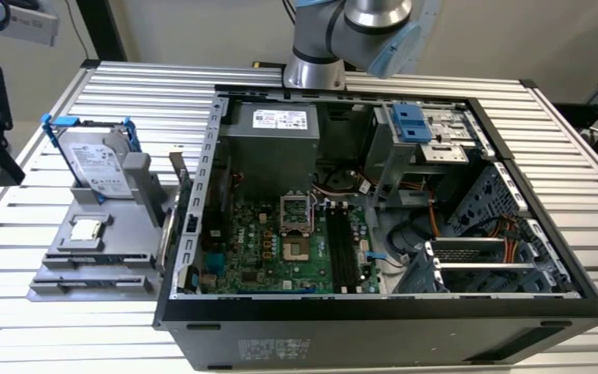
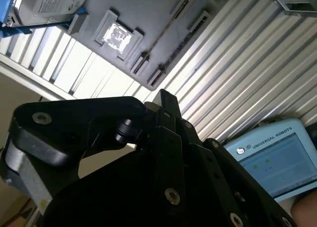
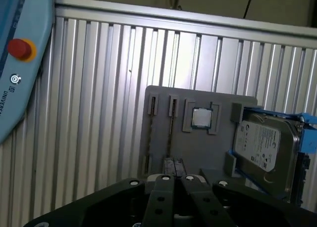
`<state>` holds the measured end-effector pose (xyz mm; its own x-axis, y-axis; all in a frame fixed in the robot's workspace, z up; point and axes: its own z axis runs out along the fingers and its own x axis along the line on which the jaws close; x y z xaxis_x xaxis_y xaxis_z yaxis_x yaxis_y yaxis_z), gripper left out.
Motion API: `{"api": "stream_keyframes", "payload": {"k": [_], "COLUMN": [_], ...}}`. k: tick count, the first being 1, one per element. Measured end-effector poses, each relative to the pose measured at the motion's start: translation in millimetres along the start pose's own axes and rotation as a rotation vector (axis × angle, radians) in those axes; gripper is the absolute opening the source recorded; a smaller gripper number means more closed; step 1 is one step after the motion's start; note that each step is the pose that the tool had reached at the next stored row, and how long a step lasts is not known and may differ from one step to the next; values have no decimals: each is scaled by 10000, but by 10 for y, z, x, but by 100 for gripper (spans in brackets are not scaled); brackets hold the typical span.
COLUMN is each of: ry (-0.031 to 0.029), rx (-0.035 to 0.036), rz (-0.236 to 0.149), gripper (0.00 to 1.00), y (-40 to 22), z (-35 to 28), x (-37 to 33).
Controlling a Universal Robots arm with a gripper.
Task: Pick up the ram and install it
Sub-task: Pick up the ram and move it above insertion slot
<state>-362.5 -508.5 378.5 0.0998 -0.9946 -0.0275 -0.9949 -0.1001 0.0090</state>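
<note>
Tabletop: slatted aluminium, carrying everything below.
Computer case: black tower lying on its side with the panel off. It takes up the middle of the tabletop and reaches toward the edge on the exterior view's right.
Arm: its base stands at the far edge of the tabletop, behind the case, and it rises out of the picture.
Motherboard: green, flat on the floor of the case, on the side toward the exterior view's left.
Holder plate: grey, lying just beside the case near the tabletop's edge on the exterior view's left. It also shows in both wrist views.
Pendant: light blue with a red button. Its screen shows in the second wrist view.
Hard drive: silver in a blue bracket, propped up at the far end of the plate.
Gripper: black, held above and apart from the plate. The jaws are closed together with nothing between them.
Memory slots: long and black, side by side on the motherboard.
Ram: thin stick standing on edge in the plate's groove nearer the processor chip, at the end away from the hard drive. It is clear of the gripper and not in the slots.
Processor chip: square, seated in the middle of the plate between the hard drive and the ram.
</note>
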Motion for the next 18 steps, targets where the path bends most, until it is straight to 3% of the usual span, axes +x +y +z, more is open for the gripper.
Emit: {"api": "stream_keyframes", "payload": {"k": [7, 8, 18], "ry": [1, 1, 0], "rx": [0, -1, 0], "rz": [-3, -3, -5], "gripper": [0, 100, 100], "y": [0, 0, 0], "z": [0, 0, 0], "x": [0, 0, 0]}}
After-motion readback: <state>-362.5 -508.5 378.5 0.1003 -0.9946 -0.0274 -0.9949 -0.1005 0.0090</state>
